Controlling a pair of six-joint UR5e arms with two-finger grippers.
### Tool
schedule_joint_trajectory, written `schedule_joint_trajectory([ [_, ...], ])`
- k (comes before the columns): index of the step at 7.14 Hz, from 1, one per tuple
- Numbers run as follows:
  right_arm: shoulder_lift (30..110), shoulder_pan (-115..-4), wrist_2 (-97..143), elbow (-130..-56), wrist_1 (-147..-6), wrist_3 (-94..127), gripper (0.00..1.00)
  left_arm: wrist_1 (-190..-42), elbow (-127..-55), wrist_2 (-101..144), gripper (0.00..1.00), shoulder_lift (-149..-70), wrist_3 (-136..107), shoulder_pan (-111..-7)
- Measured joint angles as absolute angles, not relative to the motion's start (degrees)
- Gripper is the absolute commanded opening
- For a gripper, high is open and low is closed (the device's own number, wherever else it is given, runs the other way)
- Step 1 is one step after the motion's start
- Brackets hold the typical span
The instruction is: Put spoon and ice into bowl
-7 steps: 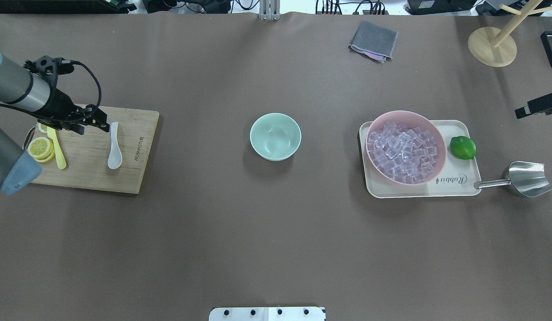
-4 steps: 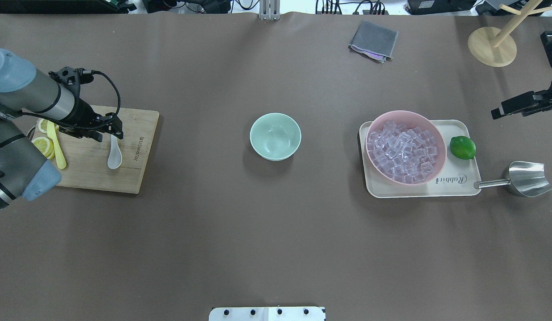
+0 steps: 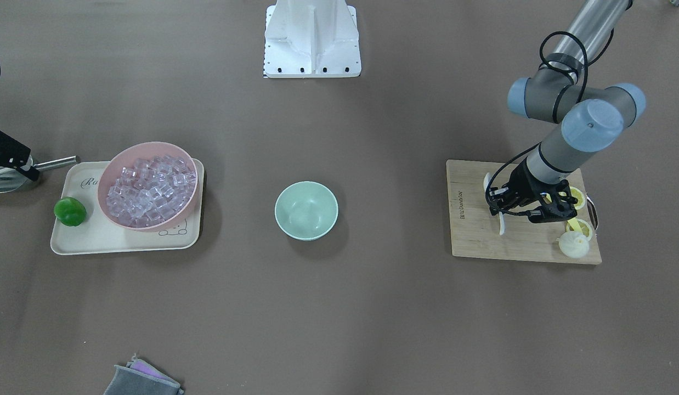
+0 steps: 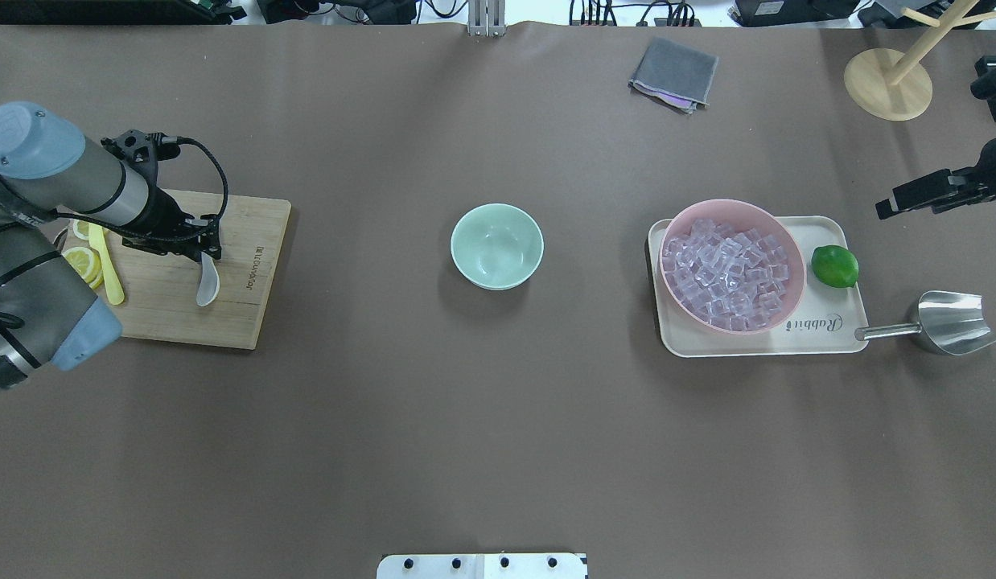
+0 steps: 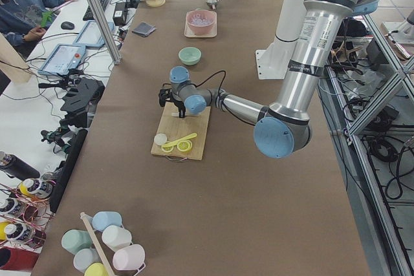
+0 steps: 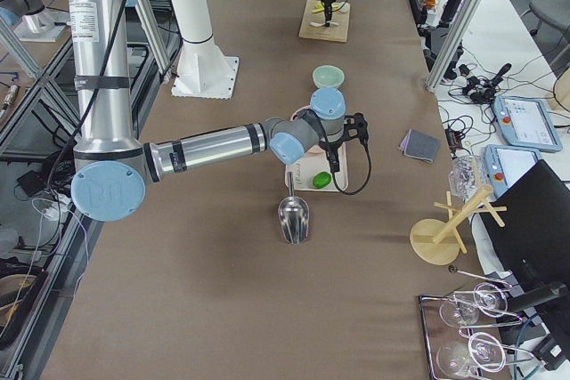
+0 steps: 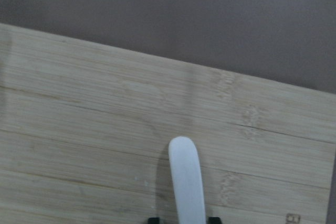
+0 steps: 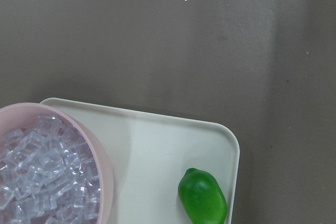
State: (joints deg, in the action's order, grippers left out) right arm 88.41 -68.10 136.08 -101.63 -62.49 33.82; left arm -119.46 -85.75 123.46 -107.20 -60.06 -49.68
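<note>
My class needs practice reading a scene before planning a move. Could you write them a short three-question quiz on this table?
1. True or false: the spoon already lies in the mint-green bowl.
2. Multiple choice: the ice is heaped in A) the mint-green bowl, B) the pink bowl, C) a glass jar.
3. Short answer: which gripper is down at the cutting board, over the spoon's handle?

Key: 1 false, the mint-green bowl is empty; 2 B; 3 the left gripper.
</note>
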Motion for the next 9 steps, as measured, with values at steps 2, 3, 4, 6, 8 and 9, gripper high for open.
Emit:
schedule_joint_trajectory([
  [2,87.6,-66.9,135.2,-102.3,-62.5,36.5,0.99,-118.2,-86.2,125.0,0.0,-109.4,-60.3,-49.7],
  [3,87.1,-65.9,134.5,-103.0,-62.5,38.5,0.99,-117.8,-86.6,126.1,0.0,-112.0,-62.2,-49.6],
  [4,86.6,-64.1,133.0,-104.0,-62.5,41.1,0.99,-117.5,-86.5,127.3,0.0,-115.9,-66.4,-48.7],
  [6,86.2,-59.0,128.4,-106.0,-62.5,46.4,0.99,-117.3,-85.6,126.1,0.0,-124.0,-74.5,-44.2],
  [8,84.9,-53.7,124.4,-108.0,-62.5,51.8,0.99,-117.6,-82.0,120.4,0.0,-132.2,-80.5,-39.5],
  [9,84.1,-51.0,122.1,-108.6,-62.5,54.4,0.98,-117.9,-80.3,117.6,0.0,-134.9,-81.7,-37.9],
])
